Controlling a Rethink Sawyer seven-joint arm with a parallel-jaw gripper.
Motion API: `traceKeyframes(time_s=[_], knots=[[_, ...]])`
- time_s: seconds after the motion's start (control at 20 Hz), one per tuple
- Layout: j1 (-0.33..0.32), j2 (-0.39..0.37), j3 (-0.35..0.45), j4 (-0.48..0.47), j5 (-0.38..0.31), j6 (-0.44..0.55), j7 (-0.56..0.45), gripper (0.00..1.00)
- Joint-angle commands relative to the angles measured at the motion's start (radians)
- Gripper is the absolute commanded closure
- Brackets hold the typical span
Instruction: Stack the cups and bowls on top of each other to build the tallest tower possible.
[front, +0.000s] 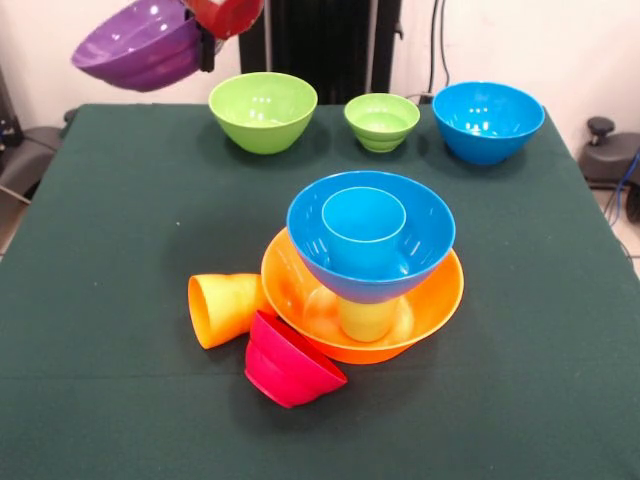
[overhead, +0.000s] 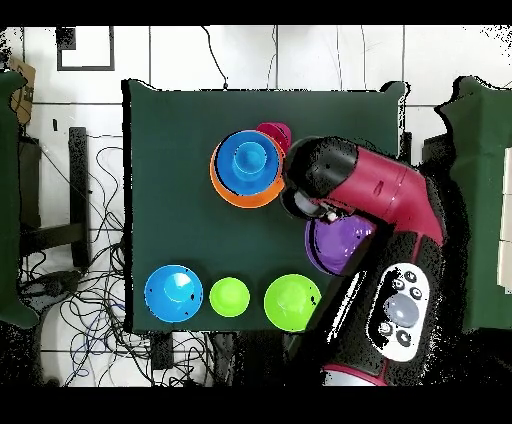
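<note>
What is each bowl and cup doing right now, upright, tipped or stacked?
orange bowl: upright, tower base
yellow cup: standing in the orange bowl
blue bowl on top: upright on the yellow cup
blue cup: upright inside that bowl
orange cup: lying on its side
red bowl: tipped over
purple bowl: tilted, lifted above the table
three back bowls: upright, apart

The arm (overhead: 385, 200) is fat, shiny red with black round joints, and maybe a grey button panel.
</note>
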Motion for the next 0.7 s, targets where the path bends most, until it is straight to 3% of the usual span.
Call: traceKeyframes(time_s=[0.05,0.35,0.7], knots=[[0.047,0.073,0.042,-0.176,0.047,0.101,0.291,1.0],[0.075,0.135,0.038,-0.302,0.074,0.118,0.377,1.0],[0.087,0.179,0.046,-0.37,0.108,0.113,0.422,1.0]])
